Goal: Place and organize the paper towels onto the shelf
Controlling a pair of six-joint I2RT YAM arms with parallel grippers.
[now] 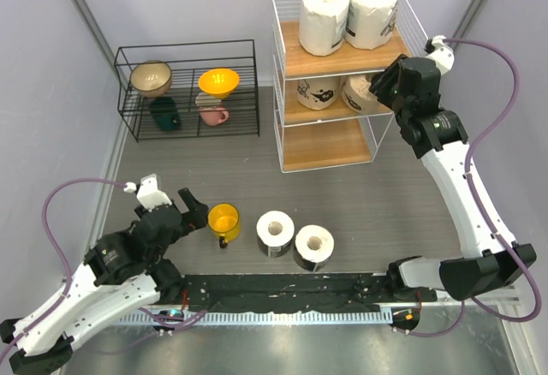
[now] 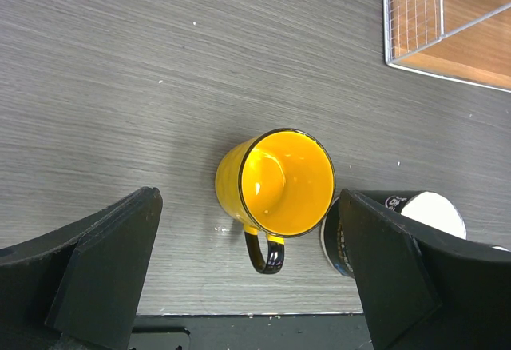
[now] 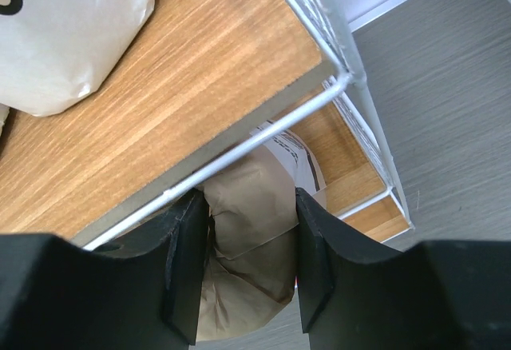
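Right gripper (image 3: pixel 251 230): your fingers are clenched on the beige roll (image 3: pixel 247 198), one finger on each side of it.
Beige roll place: at the right side of the shelf (image 1: pixel 295 56), level with the middle tier, just under the top board.
Beige roll seating: you cannot tell whether it sits on the middle board or hangs in the grip.
Left gripper (image 2: pixel 249 206): released, fingers spread wide and holding nothing, low over the table (image 1: pixel 385 195) at its front left.
Yellow cup (image 2: pixel 275 182): upright, mouth up, handle toward the front of the table. It is just ahead of the spread fingers and not touched.
Top tier: two white rolls (image 1: pixel 325 17) on end, side by side and touching.
Middle tier: printed roll (image 1: pixel 315 92) on the left part, next to the beige roll.
Table rolls (image 1: pixel 276 234): two on end, cores up, dark wrappers, just beside each other. They are right of the yellow cup and well apart from the shelf.
Black rack (image 1: pixel 188 50): back left of the table, left of the shelf, with bowls and cups inside.
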